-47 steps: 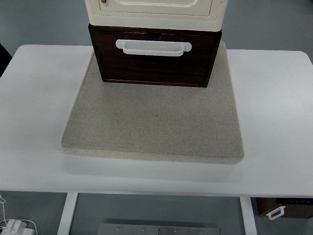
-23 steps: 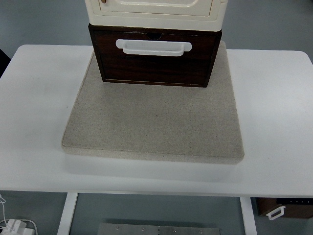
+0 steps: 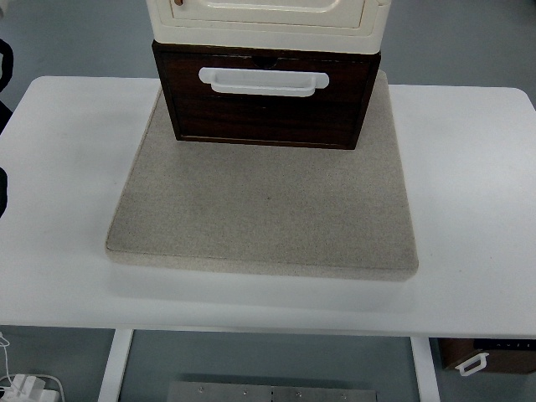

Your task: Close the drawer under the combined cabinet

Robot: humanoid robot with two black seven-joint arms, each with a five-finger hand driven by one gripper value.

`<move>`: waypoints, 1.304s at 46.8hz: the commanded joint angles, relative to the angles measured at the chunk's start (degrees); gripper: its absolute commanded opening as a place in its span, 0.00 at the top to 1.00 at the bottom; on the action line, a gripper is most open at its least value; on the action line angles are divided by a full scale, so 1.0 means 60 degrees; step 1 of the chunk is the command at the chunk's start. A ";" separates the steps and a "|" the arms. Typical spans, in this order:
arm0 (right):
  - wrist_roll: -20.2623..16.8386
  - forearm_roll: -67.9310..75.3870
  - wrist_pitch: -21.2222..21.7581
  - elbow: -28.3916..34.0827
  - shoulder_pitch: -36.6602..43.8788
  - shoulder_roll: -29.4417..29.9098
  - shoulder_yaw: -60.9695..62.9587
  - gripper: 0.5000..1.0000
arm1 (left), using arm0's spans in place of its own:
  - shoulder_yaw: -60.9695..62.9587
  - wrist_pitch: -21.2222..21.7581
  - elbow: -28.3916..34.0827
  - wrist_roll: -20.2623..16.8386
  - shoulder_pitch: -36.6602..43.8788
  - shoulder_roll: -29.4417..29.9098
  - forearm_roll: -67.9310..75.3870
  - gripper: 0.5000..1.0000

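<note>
The dark drawer (image 3: 264, 105) sits under the cream cabinet (image 3: 266, 18) on the mat (image 3: 260, 209), no hand in view, its state untellable, so press squarely on the white handle (image 3: 263, 80), pushing straight back

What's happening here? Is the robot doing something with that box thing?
Nothing is touching it right now. A dark brown drawer with a white handle sits under a cream cabinet, on a grey mat on the white table. Something dark shows at the left edge, too little to identify.
</note>
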 commanded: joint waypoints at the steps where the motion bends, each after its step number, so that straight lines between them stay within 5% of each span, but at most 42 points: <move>1: -0.0001 -0.0002 0.0000 0.0010 -0.0001 0.0000 -0.0008 0.10 | 0.0009 0.0153 0.0003 0.0001 0.0227 -0.0254 -0.0611 0.00; 61: -0.0001 0.0012 0.0044 0.0054 -0.0044 0.0000 0.0021 0.10 | 0.0551 0.0798 0.0677 -0.0804 0.0902 -0.2027 -0.2209 0.00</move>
